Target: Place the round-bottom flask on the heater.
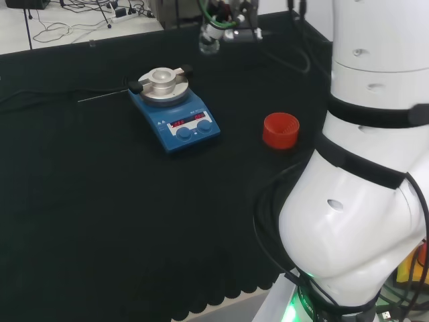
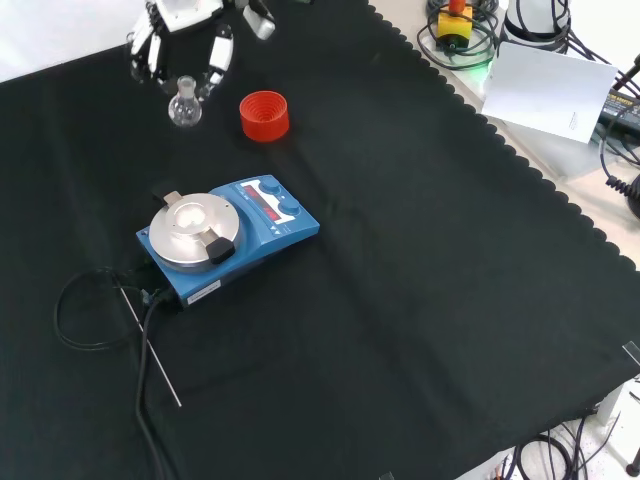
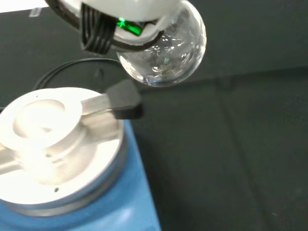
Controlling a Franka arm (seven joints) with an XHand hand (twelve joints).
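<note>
flask (image 2: 184, 104) is being held by its neck in curled hand (image 2: 178, 42), at heater's (image 2: 226, 236) 12 o'clock in the front view; bulb should be centred over the plate recess (image 2: 190, 214).

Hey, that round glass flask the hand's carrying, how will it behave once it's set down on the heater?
The round-bottom flask looks like clear glass, so probably fragile and slippery. Its curved base would likely roll on flat cloth; the dished heater top may cradle it.

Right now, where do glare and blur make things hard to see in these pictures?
Wrist view: bright reflections speckle the flask, and the white part of the hand at the top is blurred. Head view: the heater top shines pale; the flask is faint against the cloth. Front view: the heater plate glares white at its middle.
</note>
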